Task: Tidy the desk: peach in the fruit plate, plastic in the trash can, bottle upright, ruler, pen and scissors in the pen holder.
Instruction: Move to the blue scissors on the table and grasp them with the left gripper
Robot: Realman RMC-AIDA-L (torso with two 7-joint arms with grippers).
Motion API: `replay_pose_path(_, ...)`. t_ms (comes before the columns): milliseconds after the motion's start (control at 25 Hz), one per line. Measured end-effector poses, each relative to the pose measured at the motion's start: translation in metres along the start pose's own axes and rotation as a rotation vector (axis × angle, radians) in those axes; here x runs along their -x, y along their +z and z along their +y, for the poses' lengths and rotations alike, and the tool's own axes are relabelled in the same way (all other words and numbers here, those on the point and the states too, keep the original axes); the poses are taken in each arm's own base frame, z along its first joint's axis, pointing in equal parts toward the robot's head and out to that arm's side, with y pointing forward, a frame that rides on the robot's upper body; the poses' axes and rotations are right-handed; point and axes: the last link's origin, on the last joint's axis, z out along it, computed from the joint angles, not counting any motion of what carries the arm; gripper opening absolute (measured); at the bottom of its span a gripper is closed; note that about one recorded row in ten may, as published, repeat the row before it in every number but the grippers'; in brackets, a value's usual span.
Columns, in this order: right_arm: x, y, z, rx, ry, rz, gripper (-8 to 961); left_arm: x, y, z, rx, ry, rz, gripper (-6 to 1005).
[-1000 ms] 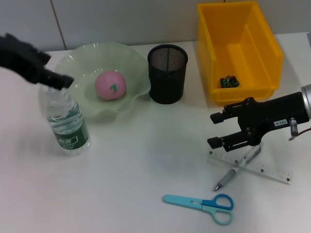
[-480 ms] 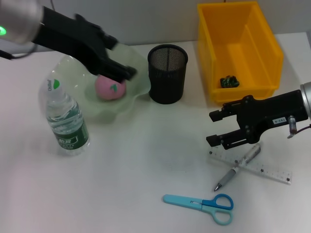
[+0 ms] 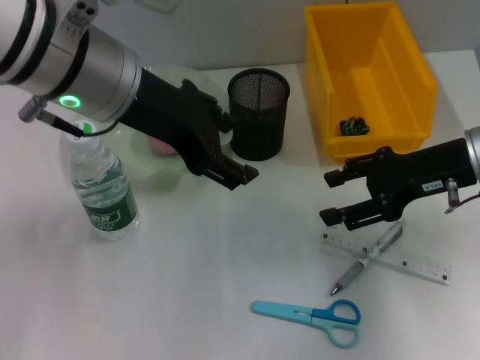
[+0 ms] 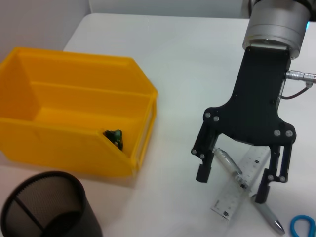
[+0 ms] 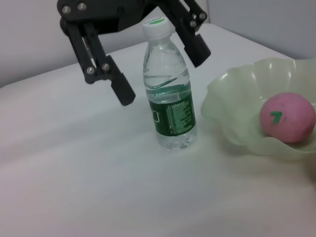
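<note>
Now left tool (image 3: 238, 166) open beside pen holder (image 3: 259, 114); right tool (image 3: 334, 199) open above ruler (image 3: 388, 257).

The bottle (image 5: 170, 89) is clear glossy plastic with a printed green label. The fruit plate (image 5: 247, 106) looks like translucent, smooth pale-green plastic or glass. The pen holder (image 3: 259, 114) is black metal mesh, matt. The trash can (image 3: 369, 75) is smooth yellow plastic. Both grippers, left (image 3: 232, 168) and right (image 3: 335, 199), are matt black.

The bottle (image 3: 103, 191) stands left of the fruit plate (image 3: 166, 161), which holds the peach (image 5: 288, 117). The pen (image 3: 367, 260) lies across the ruler (image 3: 390, 257), the scissors (image 3: 309, 316) nearer.
</note>
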Motion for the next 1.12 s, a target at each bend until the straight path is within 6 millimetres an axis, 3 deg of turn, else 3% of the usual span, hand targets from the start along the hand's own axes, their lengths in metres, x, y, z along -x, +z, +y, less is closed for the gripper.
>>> replay_pose_path(80,-0.001,0.000,0.000,-0.004,-0.003,-0.003,741,0.001,0.001,0.000,0.002,-0.003,0.001,806)
replay_pose_path(240,-0.003,0.000,0.000,-0.009,-0.004,-0.009,740,0.026,0.012,0.000,0.019,-0.072,0.080,806)
replay_pose_path(360,-0.004,-0.001,0.001,-0.011,-0.001,-0.010,740,0.034,0.015,0.001,0.019,-0.086,0.105,805)
replay_pose_path(560,-0.004,-0.001,0.000,-0.018,0.001,-0.018,741,0.054,0.035,0.007,-0.048,-0.080,0.103,805)
replay_pose_path(1120,-0.005,0.000,0.000,-0.022,0.015,-0.020,741,0.071,0.064,0.023,-0.085,0.035,-0.027,800)
